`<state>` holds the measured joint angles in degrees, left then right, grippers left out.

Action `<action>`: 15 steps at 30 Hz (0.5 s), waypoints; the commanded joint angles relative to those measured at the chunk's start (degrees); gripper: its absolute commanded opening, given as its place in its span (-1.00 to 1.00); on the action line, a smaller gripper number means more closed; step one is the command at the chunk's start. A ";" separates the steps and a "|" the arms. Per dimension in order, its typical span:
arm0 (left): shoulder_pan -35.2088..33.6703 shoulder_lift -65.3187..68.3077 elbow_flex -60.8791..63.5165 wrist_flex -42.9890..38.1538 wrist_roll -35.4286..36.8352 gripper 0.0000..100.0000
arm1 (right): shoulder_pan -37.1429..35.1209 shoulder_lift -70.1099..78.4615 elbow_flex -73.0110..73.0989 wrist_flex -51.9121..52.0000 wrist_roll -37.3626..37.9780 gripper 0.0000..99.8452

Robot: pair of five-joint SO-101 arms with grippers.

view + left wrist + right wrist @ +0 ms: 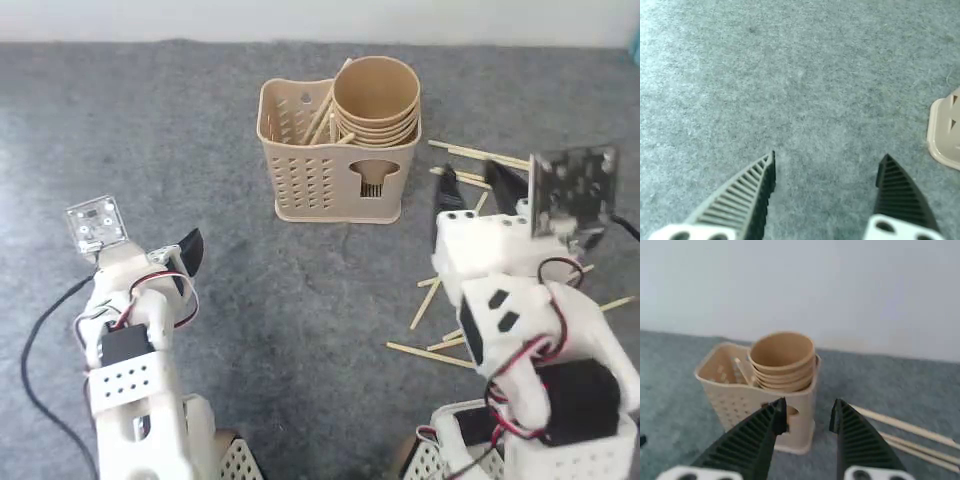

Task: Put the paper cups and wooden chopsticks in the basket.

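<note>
One beige slotted basket (325,170) stands toward the back of the grey mat (250,320), holding one nested stack of paper cups (376,95) at its right end, at least four rims countable, and a few wooden chopsticks (320,118) leaning in its left part. At least seven loose chopsticks (478,154) lie scattered on the mat to the basket's right and around the right arm, some partly hidden by it. Two arms sit at the near edge. The left gripper (180,255) is low at the near left, well apart from the basket and aimed toward it, its jaws spread wide with nothing between them. The right gripper (473,186) reaches forward just right of the basket, above the loose sticks, jaws parted by a narrow gap and empty. The left wrist view has that gripper (829,157) over bare mat with one basket corner (945,135) at the edge. The right wrist view faces the basket (735,390) and cups (782,352) side-on, gripper (809,405) in front, a pale wall (840,290) behind.
</note>
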<state>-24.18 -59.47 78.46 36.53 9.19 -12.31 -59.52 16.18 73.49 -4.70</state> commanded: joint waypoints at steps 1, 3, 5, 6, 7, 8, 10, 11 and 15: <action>-0.26 0.44 -0.57 -1.23 -0.44 -0.38 | 6.99 -1.36 -0.44 5.41 -8.79 -0.69; -0.26 0.44 -0.48 -1.05 -0.44 -0.38 | 9.98 -0.31 -0.44 8.22 -11.69 -0.69; -0.26 0.44 -0.57 -0.35 -0.44 -0.38 | 12.44 1.89 -0.35 10.77 -13.71 -0.69; -0.26 0.44 -0.57 -0.26 -0.44 -0.38 | 13.67 3.38 0.18 11.91 -14.95 -0.69; -0.26 0.44 -0.57 -0.26 -0.44 -0.38 | 14.64 5.23 1.05 12.70 -16.35 -0.69; -0.26 0.44 -0.57 0.00 -0.44 -0.38 | 15.16 7.34 2.20 12.97 -17.58 -0.69; -0.26 0.35 -0.57 0.00 -0.44 -0.38 | 15.78 12.00 5.36 12.18 -19.25 -0.69; -0.26 0.35 -0.57 0.00 -0.44 -0.38 | 15.96 14.64 6.95 10.68 -19.87 -0.69; -0.26 0.35 -0.57 0.00 -0.44 -0.38 | 16.22 24.75 12.22 0.31 -22.15 -0.69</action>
<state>-24.18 -59.47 78.46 36.53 9.19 3.43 -41.05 26.99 80.62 -24.92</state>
